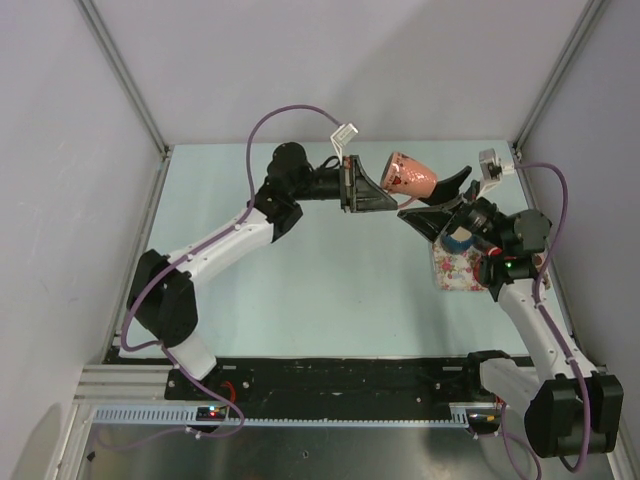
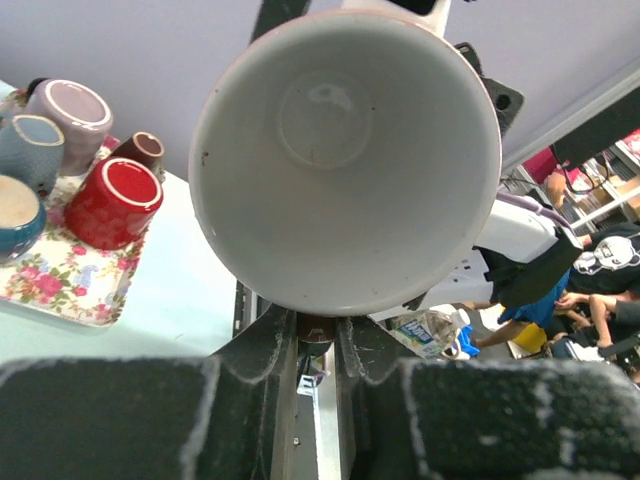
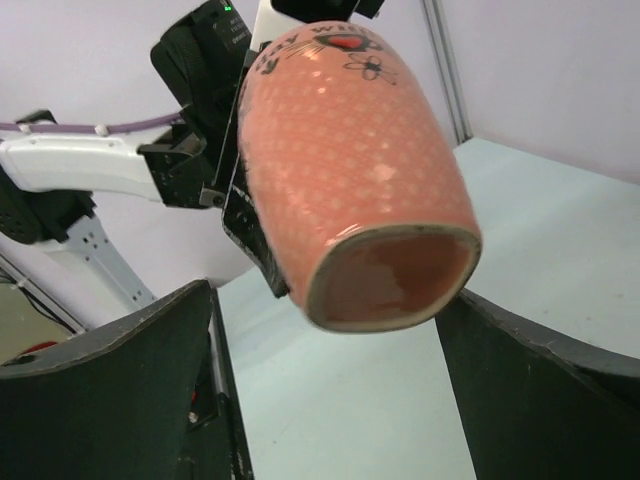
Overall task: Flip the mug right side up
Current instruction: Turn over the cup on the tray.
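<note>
- The pink dotted ceramic mug [image 1: 410, 175] is hanging in the air above the pale green table [image 1: 330, 290], in the upper middle of the top view, and is lying on its side.
- Its white-lined mouth is facing the left arm, and its base is pointing right, toward the other arm.
- The left gripper [image 1: 372, 190] is pinching the mug's handle; in the left wrist view the handle is sitting between the two black fingers at the bottom centre.
- The right gripper [image 1: 438, 198] is standing wide open. In the right wrist view its black fingers [image 3: 150, 370] are flanking the mug's base without touching it.
- A flowered rectangular tray [image 2: 60, 290] is lying at the left edge of the left wrist view and is carrying several small cups, among them a glossy red cup [image 2: 120, 200].
</note>
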### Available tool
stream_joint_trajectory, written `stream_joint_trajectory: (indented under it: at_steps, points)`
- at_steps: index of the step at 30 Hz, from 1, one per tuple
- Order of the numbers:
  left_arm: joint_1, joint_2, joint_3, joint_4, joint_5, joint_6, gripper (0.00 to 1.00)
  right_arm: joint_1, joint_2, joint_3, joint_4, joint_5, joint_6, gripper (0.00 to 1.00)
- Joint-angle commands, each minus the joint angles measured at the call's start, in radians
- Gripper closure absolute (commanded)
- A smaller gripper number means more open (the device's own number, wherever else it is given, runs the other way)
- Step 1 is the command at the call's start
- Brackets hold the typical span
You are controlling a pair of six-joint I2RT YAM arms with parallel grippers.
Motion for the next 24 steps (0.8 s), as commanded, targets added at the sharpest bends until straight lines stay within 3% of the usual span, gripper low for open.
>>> stream_joint_trajectory:
  at_steps: [1, 13, 24]
  points:
    - [0.035, -0.07, -0.003, 0.034, -0.049, 0.057, 1.0, -0.014, -0.029, 0.071, -0.189, -0.051, -0.19, 0.02]
    - [0.09, -0.065, -0.004, -0.128, -0.156, 0.209, 1.0, -0.034, -0.084, 0.143, -0.724, -0.089, -0.655, 0.01]
    - [0.129, -0.028, 0.117, -0.54, -0.38, 0.553, 1.0, -0.074, -0.234, 0.163, -1.16, 0.023, -1.013, 0.01]
